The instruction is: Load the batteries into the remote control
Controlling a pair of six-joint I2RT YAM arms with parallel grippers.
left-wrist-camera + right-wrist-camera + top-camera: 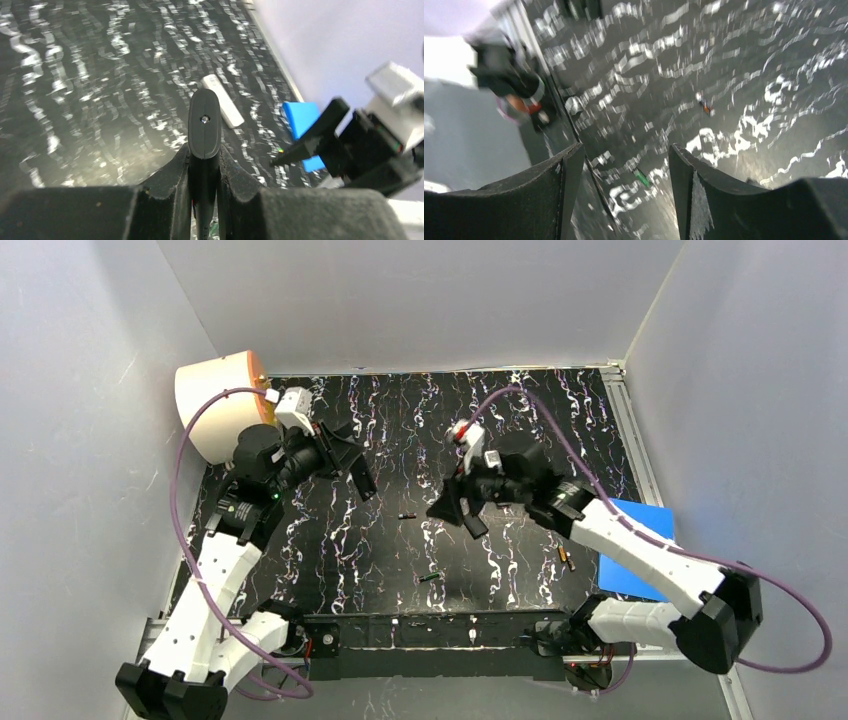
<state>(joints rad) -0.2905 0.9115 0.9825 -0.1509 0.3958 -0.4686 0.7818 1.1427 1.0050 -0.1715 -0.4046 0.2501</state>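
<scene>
Left gripper (204, 159) clamping a smooth black remote (204, 120), right gripper (624, 152) hanging open over the marbled worktop (380, 550), thin cylindrical batteries (430, 577) lying scattered there, white remote (223, 100) showing only in the left wrist view

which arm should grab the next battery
right: the right gripper is open and empty near the green battery; the left gripper is shut on the black remote

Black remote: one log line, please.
left gripper: shut on slim black remote control | right gripper: open, empty | green cylindrical battery: lying loose
</scene>
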